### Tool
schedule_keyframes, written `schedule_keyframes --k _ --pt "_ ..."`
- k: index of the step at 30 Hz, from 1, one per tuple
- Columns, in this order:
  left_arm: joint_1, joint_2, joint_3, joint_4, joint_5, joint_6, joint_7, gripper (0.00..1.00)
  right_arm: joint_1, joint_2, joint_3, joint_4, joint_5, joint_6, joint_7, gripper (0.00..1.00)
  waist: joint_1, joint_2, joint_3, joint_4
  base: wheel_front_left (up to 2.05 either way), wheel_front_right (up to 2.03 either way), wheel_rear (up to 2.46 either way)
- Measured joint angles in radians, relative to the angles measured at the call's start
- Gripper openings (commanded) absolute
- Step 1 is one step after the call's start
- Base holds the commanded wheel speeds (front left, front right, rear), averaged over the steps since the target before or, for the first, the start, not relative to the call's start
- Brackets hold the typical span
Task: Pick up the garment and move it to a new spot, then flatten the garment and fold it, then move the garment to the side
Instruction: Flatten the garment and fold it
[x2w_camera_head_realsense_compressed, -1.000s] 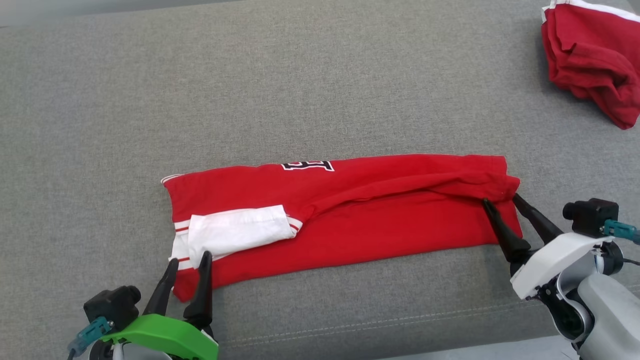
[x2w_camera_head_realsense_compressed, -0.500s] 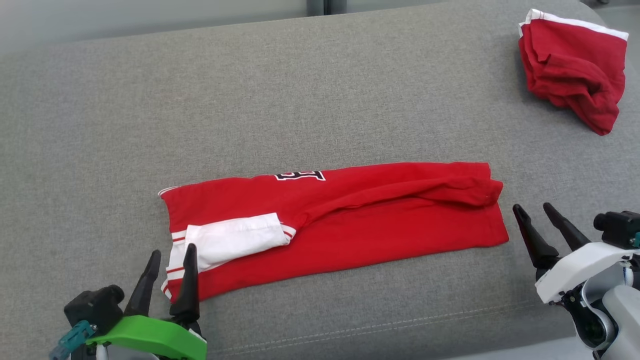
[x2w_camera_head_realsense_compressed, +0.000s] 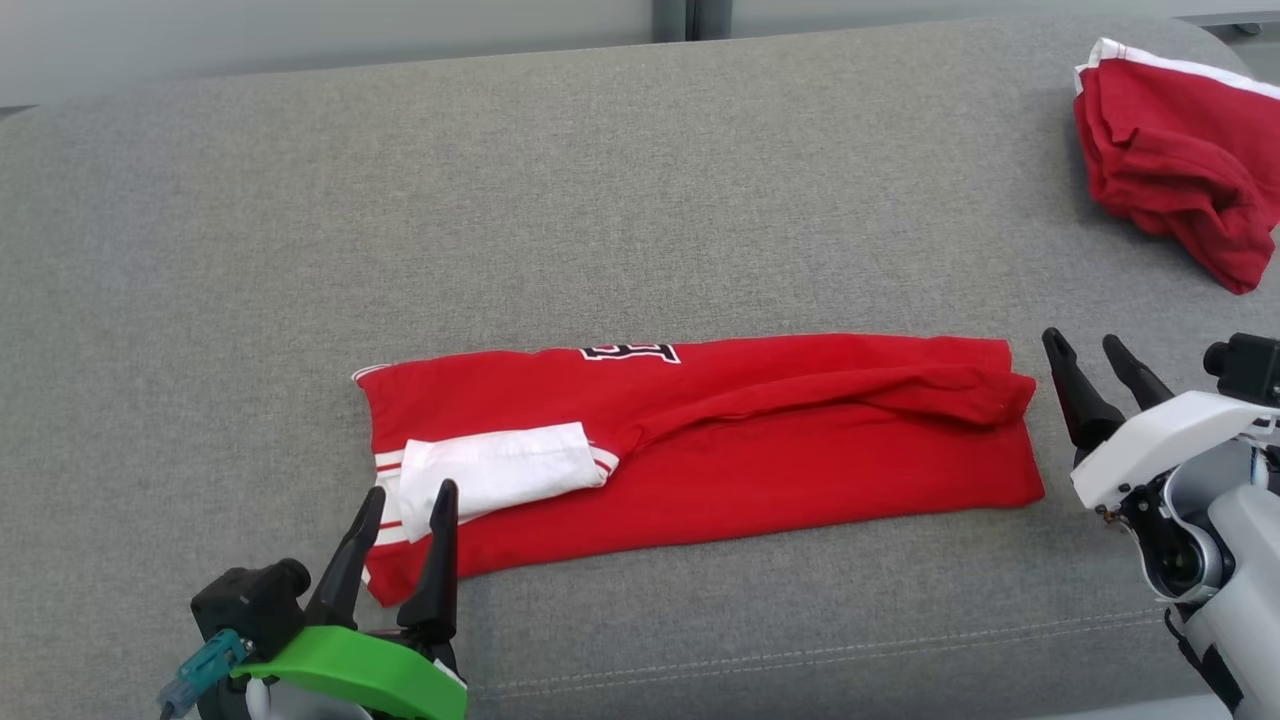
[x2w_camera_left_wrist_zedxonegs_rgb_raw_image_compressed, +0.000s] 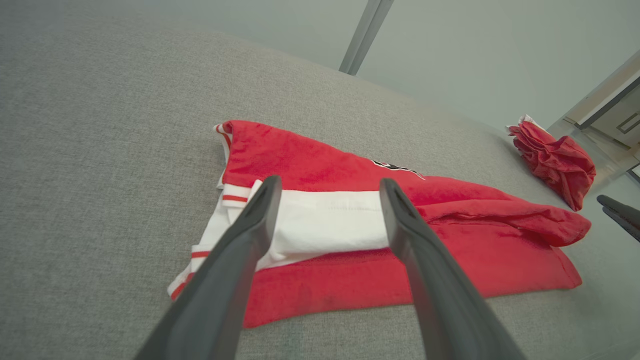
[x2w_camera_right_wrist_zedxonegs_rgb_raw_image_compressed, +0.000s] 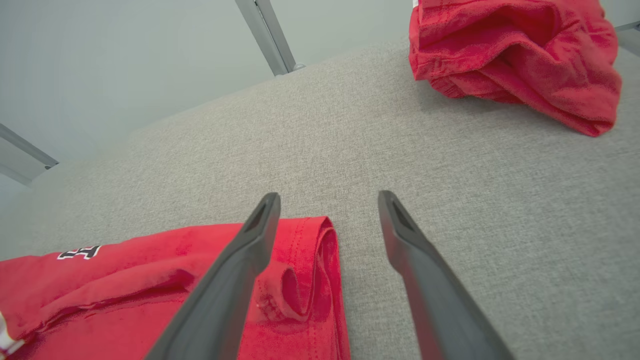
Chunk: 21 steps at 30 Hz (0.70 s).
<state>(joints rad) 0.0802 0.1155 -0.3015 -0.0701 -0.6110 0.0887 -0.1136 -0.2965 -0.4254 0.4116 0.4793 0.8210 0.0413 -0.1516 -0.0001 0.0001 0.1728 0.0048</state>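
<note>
Upholstery (x2w_camera_head_realsense_compressed: 600, 200) of coarse grey weave spreads under everything we see, with a stitched seam (x2w_camera_head_realsense_compressed: 800, 655) running along its near edge. On it, about the middle, we find the red shirt (x2w_camera_head_realsense_compressed: 780, 450) folded into a long band that lies flat from left to right. A white panel (x2w_camera_head_realsense_compressed: 500, 470) edged with red stripes sits on its left end. Black-and-white lettering (x2w_camera_head_realsense_compressed: 630, 351) peeks out along the far fold, and a soft ridge of cloth runs toward the right end.

We see the left gripper (x2w_camera_head_realsense_compressed: 411, 489) at the shirt's near left corner, its two dark fingers spread wide with nothing between them. From its wrist camera the fingers frame the white panel (x2w_camera_left_wrist_zedxonegs_rgb_raw_image_compressed: 330, 225), and we cannot tell whether the tips touch the cloth.

The right gripper (x2w_camera_head_realsense_compressed: 1080, 337) stands just beside the shirt's right end, apart from it. Its fingers are likewise spread wide and hold nothing. Its wrist camera shows bare grey weave between the tips, with the shirt's stitched hem (x2w_camera_right_wrist_zedxonegs_rgb_raw_image_compressed: 320, 280) beside the left finger.

Well apart, at the far right corner, we see a second red garment (x2w_camera_head_realsense_compressed: 1170, 170) with a white edge, lying crumpled.
</note>
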Motion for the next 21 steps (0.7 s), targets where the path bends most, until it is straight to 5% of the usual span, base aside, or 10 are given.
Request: schedule_keyframes --k 10,21 --pt "-0.002 -0.004 -0.009 -0.004 0.001 0.004 0.009 1.0 -0.058 0.033 0.004 0.126 0.05 -0.026 0.118 1.0 0.0 0.0 0.016 0.035 0.0 0.0 0.0" --pt "-0.002 -0.005 0.013 -0.011 0.001 0.008 0.007 1.0 -0.085 0.048 0.056 0.168 0.049 0.011 0.173 1.0 0.0 0.0 0.03 0.028 0.0 0.0 0.0"
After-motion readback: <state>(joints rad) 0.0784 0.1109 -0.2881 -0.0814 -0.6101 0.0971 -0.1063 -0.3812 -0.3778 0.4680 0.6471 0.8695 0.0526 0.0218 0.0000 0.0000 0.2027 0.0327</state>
